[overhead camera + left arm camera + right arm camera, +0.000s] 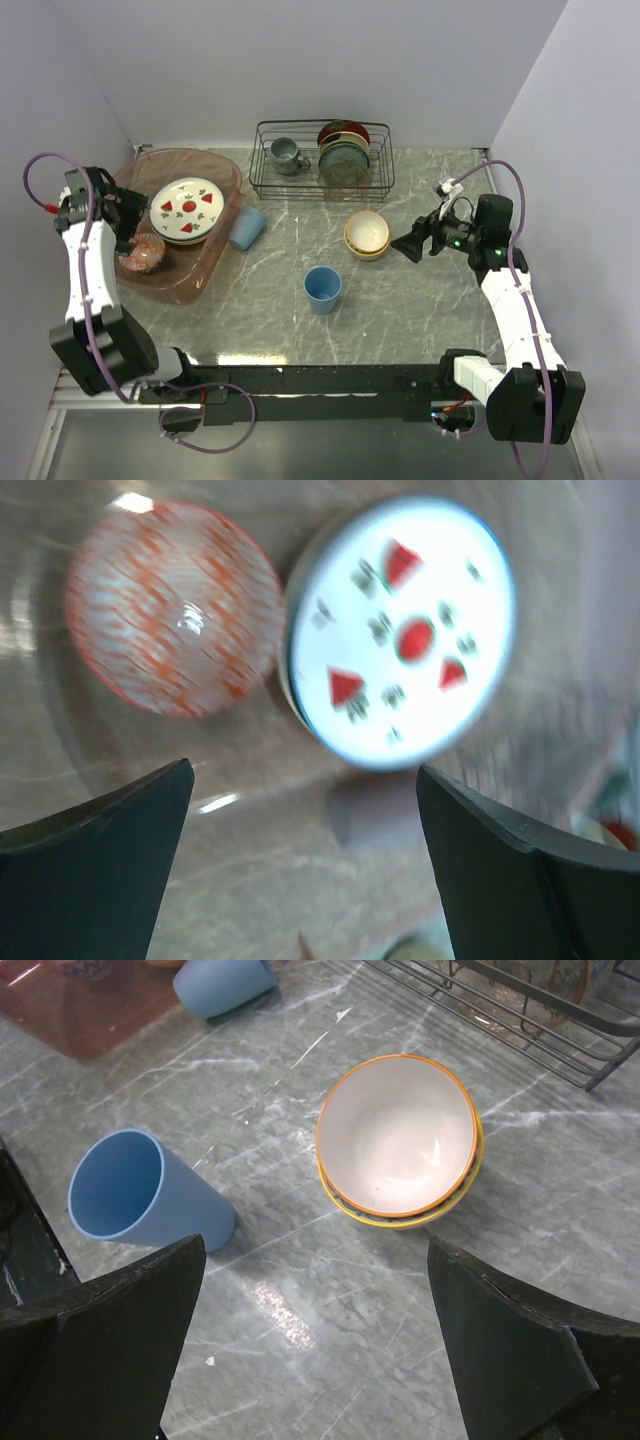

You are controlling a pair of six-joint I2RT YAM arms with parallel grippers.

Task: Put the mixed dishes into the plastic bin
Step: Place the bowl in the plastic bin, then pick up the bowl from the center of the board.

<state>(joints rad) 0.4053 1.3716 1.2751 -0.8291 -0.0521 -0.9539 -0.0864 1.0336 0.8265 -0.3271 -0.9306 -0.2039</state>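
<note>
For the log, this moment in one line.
in bin: strawberry plate, red bowl; out: cream bowl in yellow bowl, two blue cups; left tool open; right tool open

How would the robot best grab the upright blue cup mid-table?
Probably by its rim: the light-blue cup stands upright, mouth open, so the right gripper could descend from above, one finger inside, one outside the wall.

A grey marbled table (420, 300) is shown. A bin (190, 285) is set at its left, and a tipped cup (247, 227) is laid on its side just beside the bin's right wall. A rack (305, 185) is placed at the far edge. An upright cup (322, 289) is stood near the middle. A stack of two bowls is set to its right, further back.
</note>
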